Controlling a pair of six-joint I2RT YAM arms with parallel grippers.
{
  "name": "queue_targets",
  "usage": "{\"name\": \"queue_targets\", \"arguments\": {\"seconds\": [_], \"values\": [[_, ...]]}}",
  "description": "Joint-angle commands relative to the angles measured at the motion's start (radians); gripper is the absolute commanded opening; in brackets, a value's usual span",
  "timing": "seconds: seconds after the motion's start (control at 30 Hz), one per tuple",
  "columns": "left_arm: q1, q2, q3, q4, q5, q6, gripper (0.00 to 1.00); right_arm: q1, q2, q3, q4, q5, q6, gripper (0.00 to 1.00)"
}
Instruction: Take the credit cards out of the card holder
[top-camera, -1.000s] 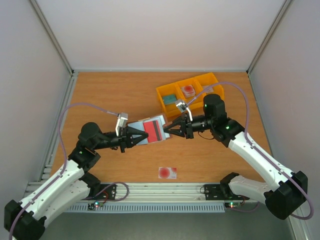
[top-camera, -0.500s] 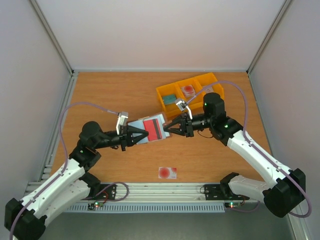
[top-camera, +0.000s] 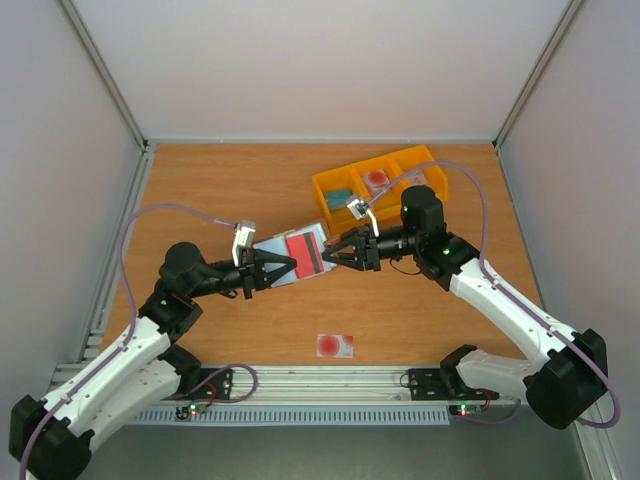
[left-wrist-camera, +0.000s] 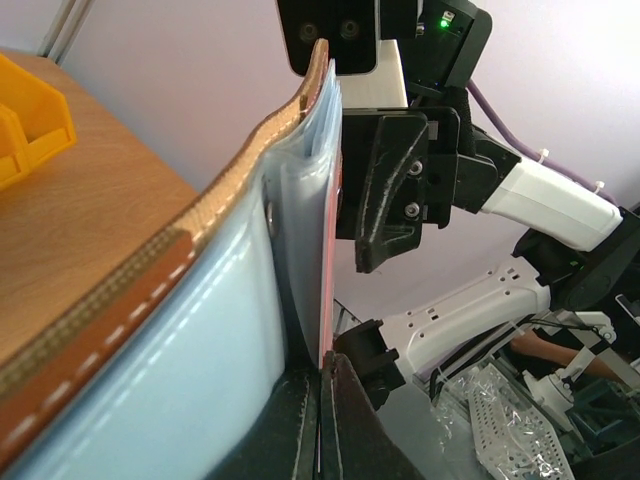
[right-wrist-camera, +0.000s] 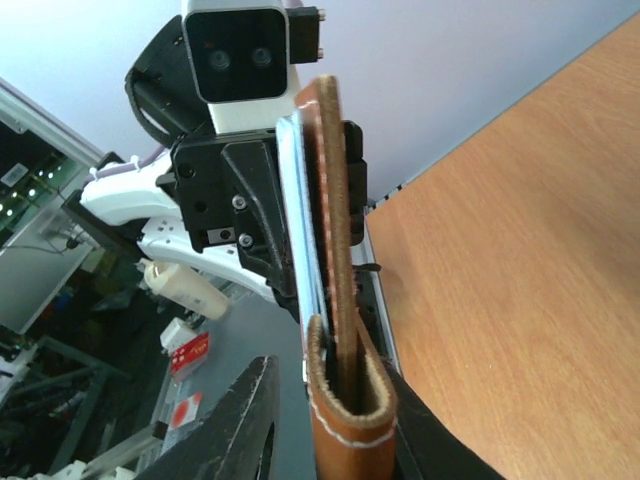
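**Card extraction: red card pinched, pull pending**

1. Position. The holder (top-camera: 270, 247) is held open in the air above the surface (top-camera: 220, 190), between the two arms. Its lining faces up in the top view, and only the tools touch it.

2. Right tool (top-camera: 335, 254). It is partly open around the holder's leather edge and closing, at the end nearer the bin (top-camera: 322, 195). The right wrist view shows a finger on either side of the folded leather strip. This tool will serve as the anchor.

3. Left tool (top-camera: 283, 266). It is clenched on the near edge of the red card (top-camera: 303, 254), which sits partly in a clear pocket. The left wrist view shows the fingers shut on a thin red edge. Whether they also trap the pocket film cannot be told from that angle.

4. Progress. One loose card (top-camera: 334, 346), pale with a red spot, lies flat on the surface near the arm bases, well apart from the holder. The step in hand is judged to be withdrawal of the red card.

5. Next move. Draw the left tool back along the card's plane, away from the right tool, which should hold firm. A pull off that line would likely bend the card or drag the holder. If the holder follows the card, the film is probably caught and the pinch needs resetting.
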Motion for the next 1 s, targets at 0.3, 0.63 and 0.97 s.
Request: {"name": "queue_targets", "arguments": {"seconds": [0.3, 0.63, 0.97], "values": [[-0.006, -0.003, 0.016, 0.058, 0.002, 0.006, 0.0, 0.01, -0.002, 0.015, 0.0, 0.012, -0.022, 0.01], [-0.005, -0.028, 0.012, 0.077, 0.023, 0.03, 0.16, -0.004, -0.013, 0.024, -0.019, -0.012, -0.027, 0.01], [-0.003, -0.044, 0.004, 0.049, -0.005, 0.017, 0.0, -0.026, -0.032, 0.02, -0.028, -0.023, -0.033, 0.01]]}}
